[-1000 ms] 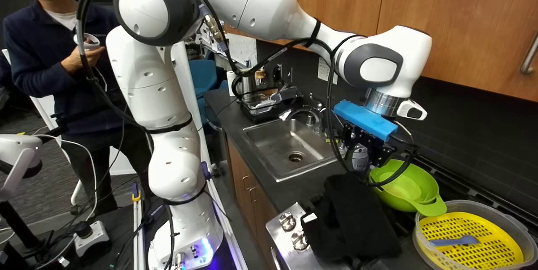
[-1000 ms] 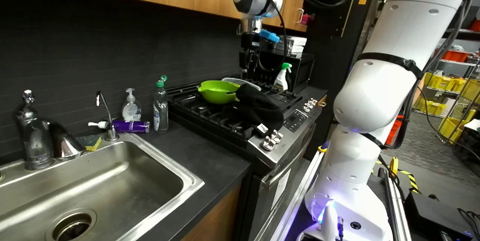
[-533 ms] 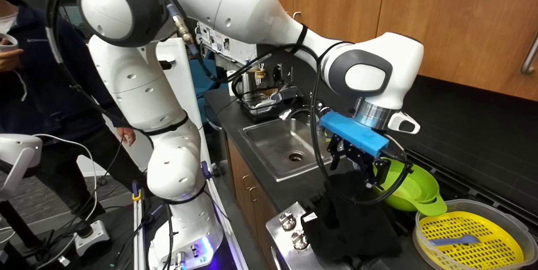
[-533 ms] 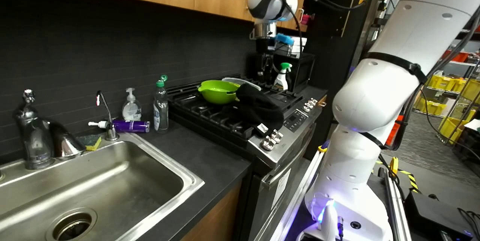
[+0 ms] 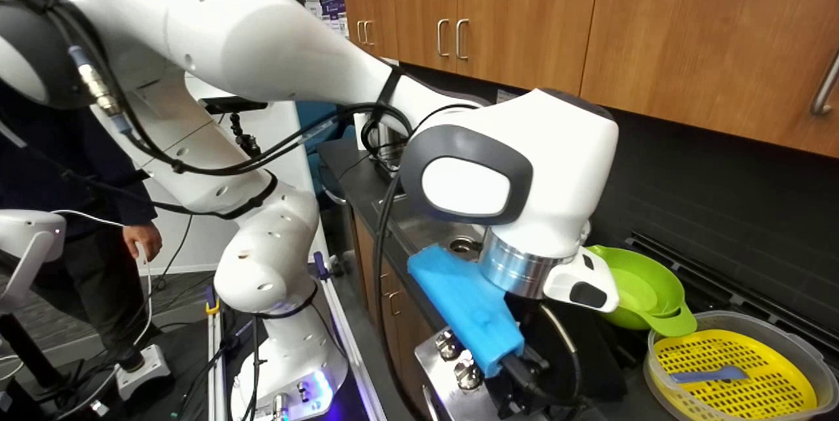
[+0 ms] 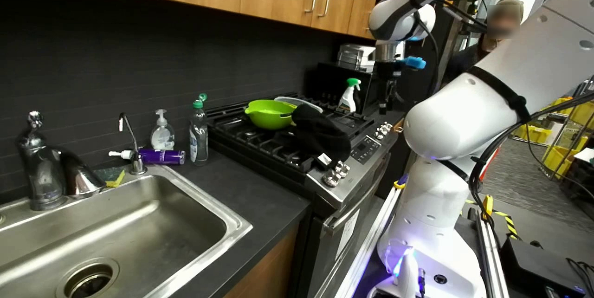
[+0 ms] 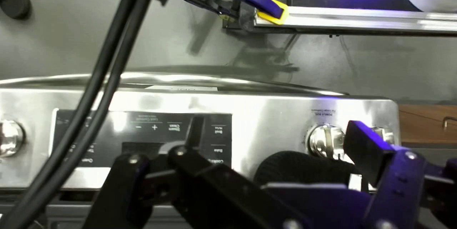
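My gripper [image 7: 278, 134] is open, its fingers wide apart with nothing between them. In the wrist view it is above the stove's steel front panel [image 7: 257, 122], with knobs [image 7: 325, 141] near one finger. A black cloth [image 7: 296, 168] lies partly behind the gripper; it also shows in an exterior view [image 6: 320, 133], draped over the stove front. In an exterior view, the blue-covered wrist camera [image 5: 468, 306] hides the fingers. A green bowl [image 5: 668, 277] stands on the stove behind the cloth. A clear tub [image 5: 816, 359] holds a yellow strainer [image 5: 773, 385] and a blue utensil [image 5: 711, 375].
A steel sink [image 6: 185, 205] is set in the counter. A dish soap bottle [image 6: 198, 133], pump bottle [image 6: 162, 133] and lying purple bottle [image 6: 162, 156] are beside it. A spray bottle [image 6: 348, 98] stands past the stove. Wooden cabinets [image 5: 524, 21] hang above. A person stands behind the arm.
The arm has swung the gripper away from near the green bowl, toward the stove's front edge and its far end from the sink. The bowl, cloth and tub have not moved.
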